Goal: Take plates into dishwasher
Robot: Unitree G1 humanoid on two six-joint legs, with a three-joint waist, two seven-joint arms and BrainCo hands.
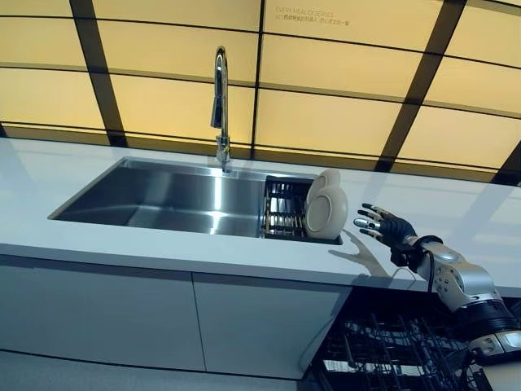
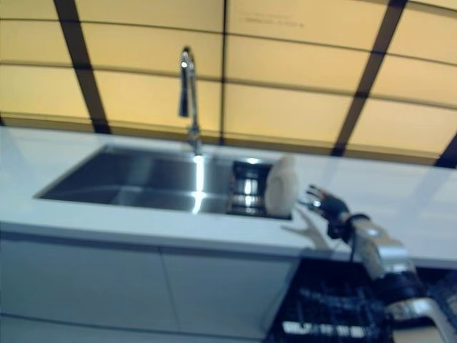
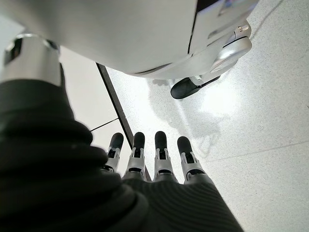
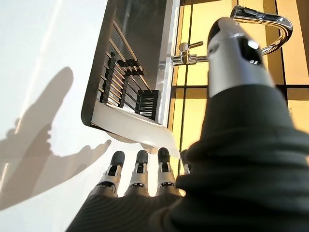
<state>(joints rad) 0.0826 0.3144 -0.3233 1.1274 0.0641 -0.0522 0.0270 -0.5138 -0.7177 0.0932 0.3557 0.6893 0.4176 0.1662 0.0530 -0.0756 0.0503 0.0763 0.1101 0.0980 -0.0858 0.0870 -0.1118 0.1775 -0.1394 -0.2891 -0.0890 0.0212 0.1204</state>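
Two white plates (image 1: pixel 326 207) stand on edge in a dark drying rack (image 1: pixel 283 210) at the right end of the steel sink (image 1: pixel 171 198). They also show in the right eye view (image 2: pixel 281 186) and the right wrist view (image 4: pixel 128 126). My right hand (image 1: pixel 384 227) hovers over the countertop just right of the plates, fingers straight and spread, holding nothing; it does not touch them. Its fingers (image 4: pixel 139 170) point toward the plate rim. My left hand (image 3: pixel 154 162) hangs low over the floor, fingers straight, empty. The open dishwasher's dark wire rack (image 1: pixel 391 346) lies below the counter at lower right.
A tall chrome faucet (image 1: pixel 220 106) rises behind the sink. The white countertop (image 1: pixel 49 175) runs left and right (image 1: pixel 480 220). Grey cabinet doors (image 1: pixel 122 318) stand below it. Yellow wall panels with dark frames (image 1: pixel 326 122) back the counter.
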